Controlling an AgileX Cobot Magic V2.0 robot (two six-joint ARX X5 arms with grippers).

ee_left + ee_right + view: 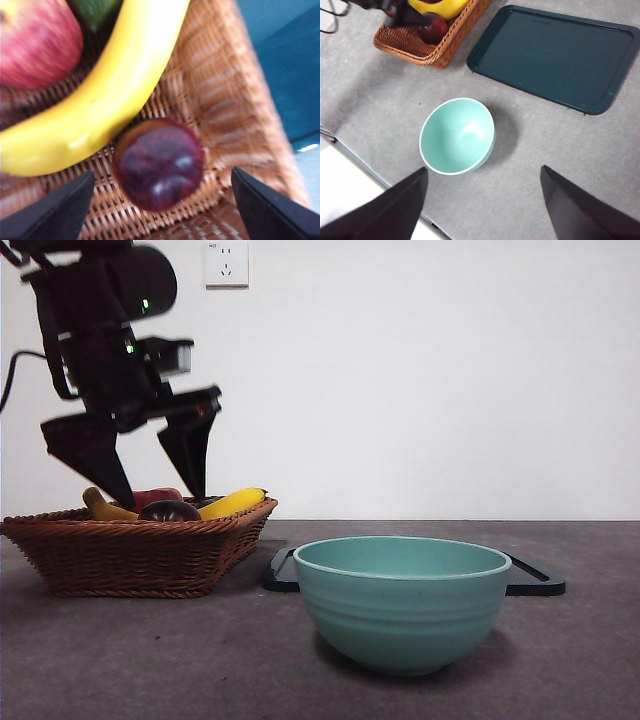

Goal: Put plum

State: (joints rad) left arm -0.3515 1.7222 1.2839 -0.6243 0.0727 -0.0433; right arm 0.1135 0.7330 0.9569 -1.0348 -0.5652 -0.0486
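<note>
The plum (pixel 160 164) lies on the woven floor of the wicker basket (pixel 140 555), near one basket corner, just beside the banana (pixel 107 95) and apart from the red-pink apple (pixel 37 45), which sits on the far side of the banana. A dark green item (pixel 95 12) shows beyond the banana; its kind cannot be told. The left tool (pixel 160 490) hangs over the basket with its jaws spread wide, one on each side of the plum, tips lowered to about the basket rim; the wrist view shows clear gaps between each jaw and the fruit, so no contact is made. In the front view the plum (pixel 170 510) sits between the two black jaws, with the banana (pixel 232 503) rising above the basket rim beside it. The teal bowl (pixel 402 600) stands on the grey tabletop (pixel 580 660) well apart from the basket, and the dark tray (pixel 555 55) lies flat between and behind them. The right tool (pixel 482 200) is held off to the side, out of the front view, jaws spread, holding nothing.
</note>
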